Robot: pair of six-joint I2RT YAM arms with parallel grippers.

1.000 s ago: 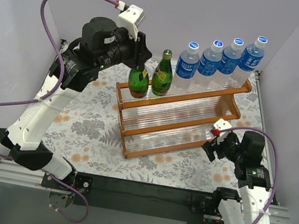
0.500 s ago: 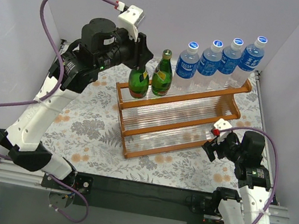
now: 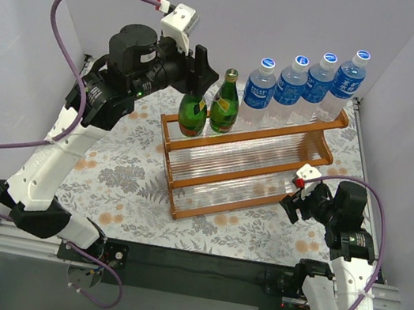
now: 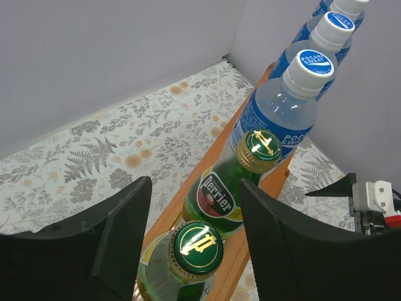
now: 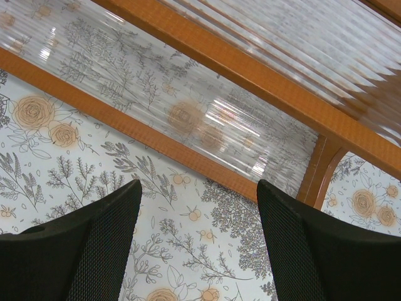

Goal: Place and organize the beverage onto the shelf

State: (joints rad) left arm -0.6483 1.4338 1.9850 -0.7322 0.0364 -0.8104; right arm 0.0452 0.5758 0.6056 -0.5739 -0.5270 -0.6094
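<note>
- Clearance first: the left end effector (image 4: 194, 188), spread wide and empty, straddles the cap of the dark green glass bottle with a yellow label (image 4: 195, 249) on the top tier of the orange-brown wooden stepped shelf (image 3: 251, 140). I judge a straight lift safest.
- The right end effector (image 5: 197, 207), open and empty, hangs over the floral worktop (image 5: 50, 157).
- The bottle's base is cut off, so its seating cannot be told.

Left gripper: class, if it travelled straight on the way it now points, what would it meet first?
Probably the cap of the nearer green bottle, which sits between the open fingers of the left gripper; depth is unclear.
</note>
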